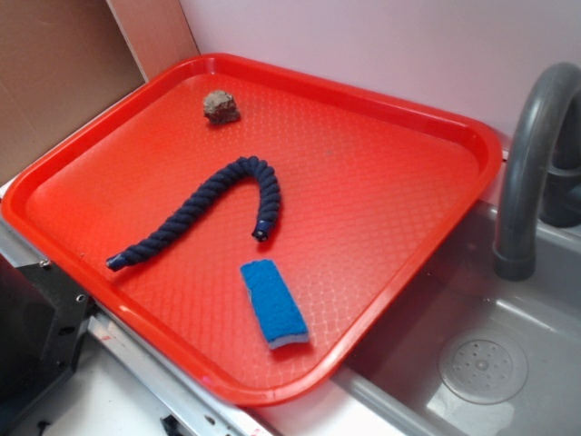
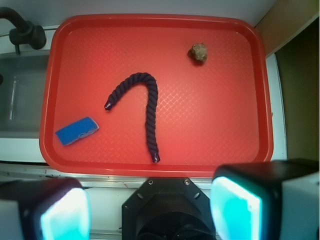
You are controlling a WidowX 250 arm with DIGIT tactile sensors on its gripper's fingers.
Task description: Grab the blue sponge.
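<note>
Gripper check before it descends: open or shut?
Open: in the wrist view the gripper has its fingers spread wide apart, holding nothing.

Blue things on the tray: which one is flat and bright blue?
The blue sponge, a small flat rectangle. The rope is long, braided and dark navy.

Black hand [image 2: 150,207] at the bottom of the wrist view: two blocky fingers [image 2: 235,205] with glowing cyan-white inner pads, a black octagonal mount [image 2: 165,210] between them with two small silver screws near its upper edge.
</note>
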